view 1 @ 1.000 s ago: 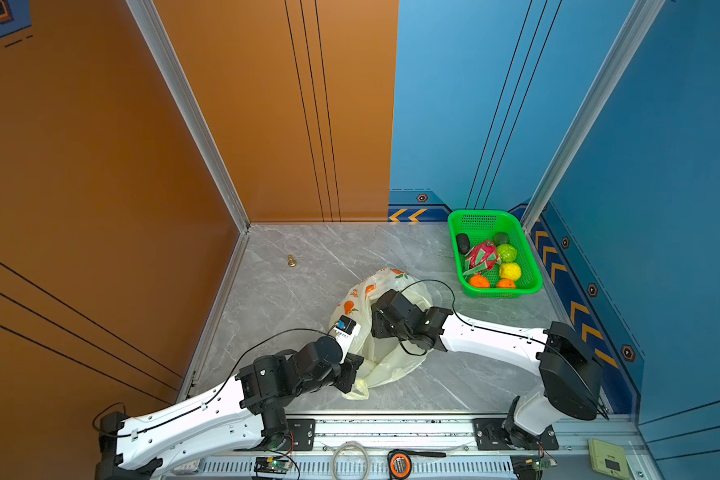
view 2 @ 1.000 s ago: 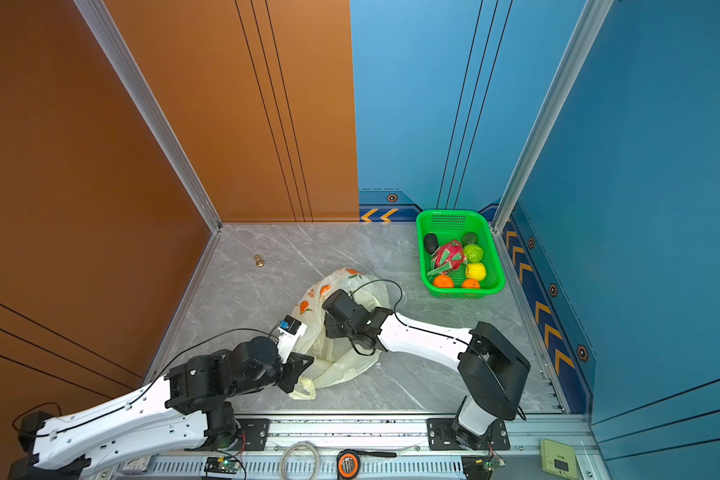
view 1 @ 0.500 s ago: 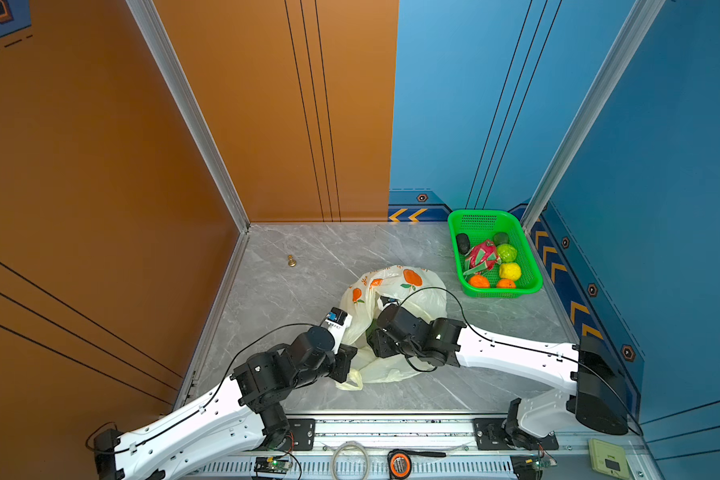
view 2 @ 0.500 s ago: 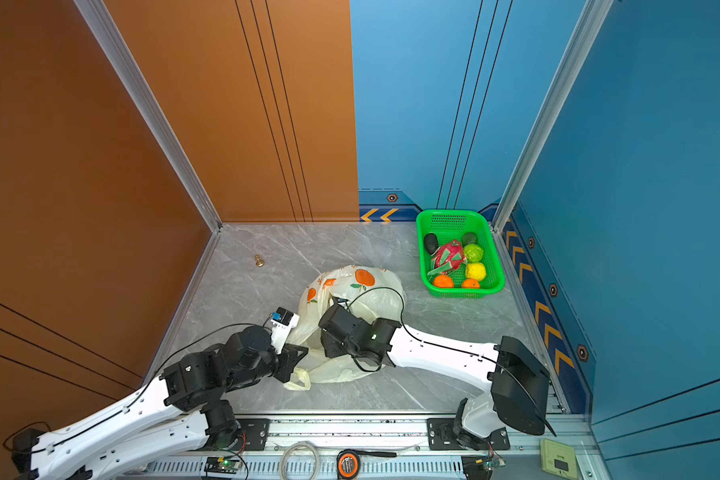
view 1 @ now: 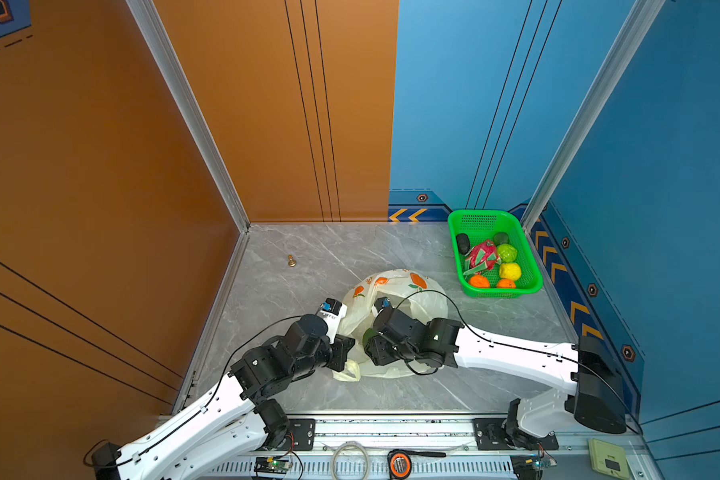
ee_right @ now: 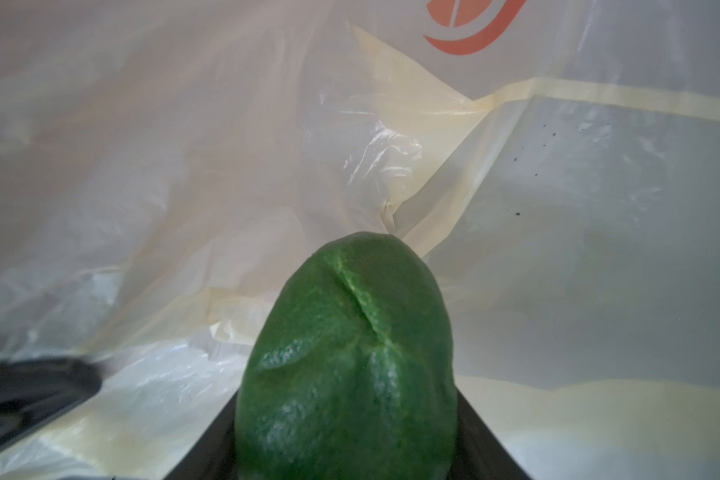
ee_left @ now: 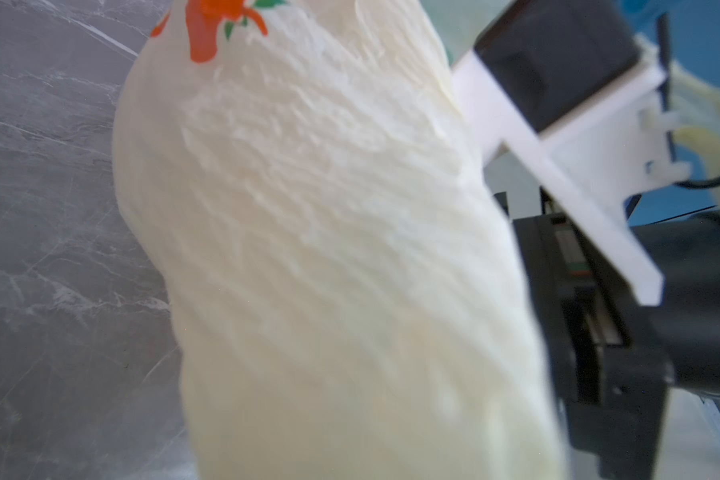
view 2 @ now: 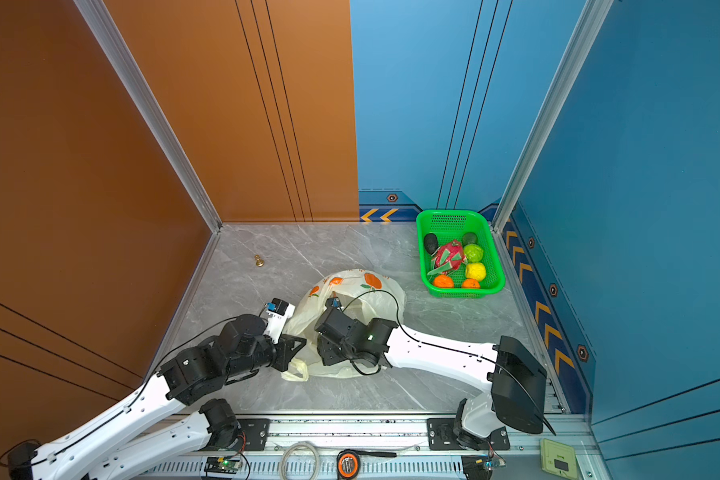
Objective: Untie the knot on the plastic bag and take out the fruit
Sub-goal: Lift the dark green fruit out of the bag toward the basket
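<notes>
Far left there's a little brass pawn [view 1: 291,261] on the counter [view 1: 275,291], nothing to do with the job. Then the left pincer [view 1: 346,355], clamped tight on the near edge of the bag [view 1: 395,279]. Its wrist cam is basically all stretched plastic, so I'd say it's holding the mouth up. One loose handle [view 1: 347,371] flops on the counter right by it and I can't spot any knot, so I'd call the untying done. Next over, the right pincer [view 1: 370,343] is in the bag mouth, closed on a green fruit [ee_right: 350,357] with film all around. Well off to the right, the basket [view 1: 501,293] has the other fruit [view 1: 485,255] in it. So this is the take-out step, and I see nothing else left in the bag. Next move: lift it out without snagging the film, left side pinning the bag, then carry it to the basket and let go
</notes>
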You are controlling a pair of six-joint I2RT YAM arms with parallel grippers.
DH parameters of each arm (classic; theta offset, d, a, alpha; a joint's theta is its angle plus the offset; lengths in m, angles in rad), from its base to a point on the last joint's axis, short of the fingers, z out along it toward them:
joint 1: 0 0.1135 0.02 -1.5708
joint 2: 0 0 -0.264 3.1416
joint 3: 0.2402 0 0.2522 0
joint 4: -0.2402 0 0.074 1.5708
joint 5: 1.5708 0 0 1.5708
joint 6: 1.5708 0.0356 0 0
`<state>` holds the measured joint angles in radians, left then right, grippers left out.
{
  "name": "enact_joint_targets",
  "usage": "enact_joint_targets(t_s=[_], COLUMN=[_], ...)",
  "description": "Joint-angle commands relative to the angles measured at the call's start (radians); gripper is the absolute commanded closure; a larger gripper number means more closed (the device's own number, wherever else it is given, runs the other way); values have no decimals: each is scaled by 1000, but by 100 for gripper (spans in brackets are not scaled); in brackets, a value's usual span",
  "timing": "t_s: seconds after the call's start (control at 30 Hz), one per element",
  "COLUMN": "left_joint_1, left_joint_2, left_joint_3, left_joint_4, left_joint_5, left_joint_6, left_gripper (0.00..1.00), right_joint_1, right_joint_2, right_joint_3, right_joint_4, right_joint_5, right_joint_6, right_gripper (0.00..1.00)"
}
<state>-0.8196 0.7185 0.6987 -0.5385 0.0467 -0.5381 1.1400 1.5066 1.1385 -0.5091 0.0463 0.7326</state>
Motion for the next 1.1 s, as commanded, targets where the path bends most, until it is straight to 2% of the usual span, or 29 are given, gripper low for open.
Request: enact_joint_targets(t_s=[0.0,0.17,0.67,0.87,1.07], left_joint_1=[17,23,33,36,38], left_joint_2=[2,1,-24,-28,-55], left_joint_3=[42,46,4,-13,-31], left_joint_4=[29,13,-26,-33,-57], left_joint_5=[49,50,30,35,47], left_joint_6=[22,25,10,7,18], left_gripper=[100,100,100,100,100], right_joint_1=[7,9,-30,-95,-235], right_joint_2=[46,59,-110,-162,-198], right_joint_3=[42,56,151,223,290], right_joint_4=[-22,-22,-157,-199,-217], right_joint_5=[-68,-91,-68,-80,-130], right_joint_6=[-43,-56,-31,-33,-52], right_gripper=[41,41,41,41,41])
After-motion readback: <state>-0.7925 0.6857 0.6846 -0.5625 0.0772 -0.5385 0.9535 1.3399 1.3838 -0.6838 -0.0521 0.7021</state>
